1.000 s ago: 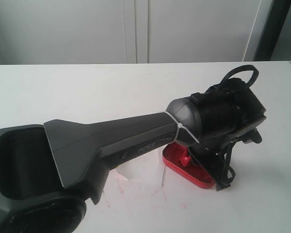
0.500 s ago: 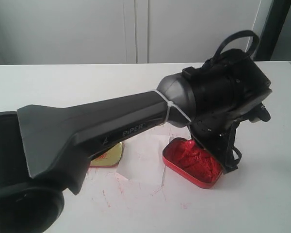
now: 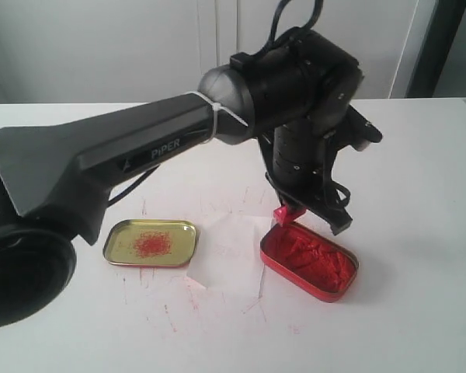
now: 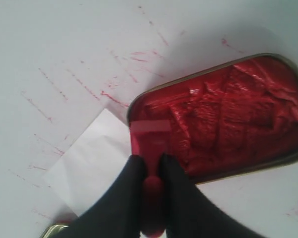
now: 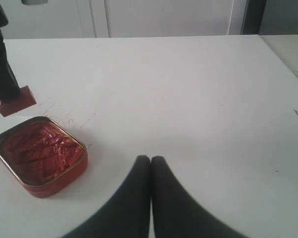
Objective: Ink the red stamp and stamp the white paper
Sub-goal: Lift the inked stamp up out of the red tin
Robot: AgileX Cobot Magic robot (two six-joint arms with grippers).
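Observation:
My left gripper is shut on the handle of the red stamp. It holds the stamp upright, just above the far-left corner of the red tin of ink paste. In the left wrist view the stamp sits between the black fingers, its square base over the tin's edge. The white paper lies flat on the table, left of the tin, and its corner shows beside the fingers. My right gripper is shut on nothing above bare table, with the tin and the stamp off to one side.
A shallow gold tray with red smears lies left of the paper. Red scratch marks dot the white tabletop around the paper. The left arm's dark body stretches across the left half of the exterior view.
The left arm has risen and swung back from low over the tin, lifting the stamp out of the ink. The gold tray and paper are now uncovered.

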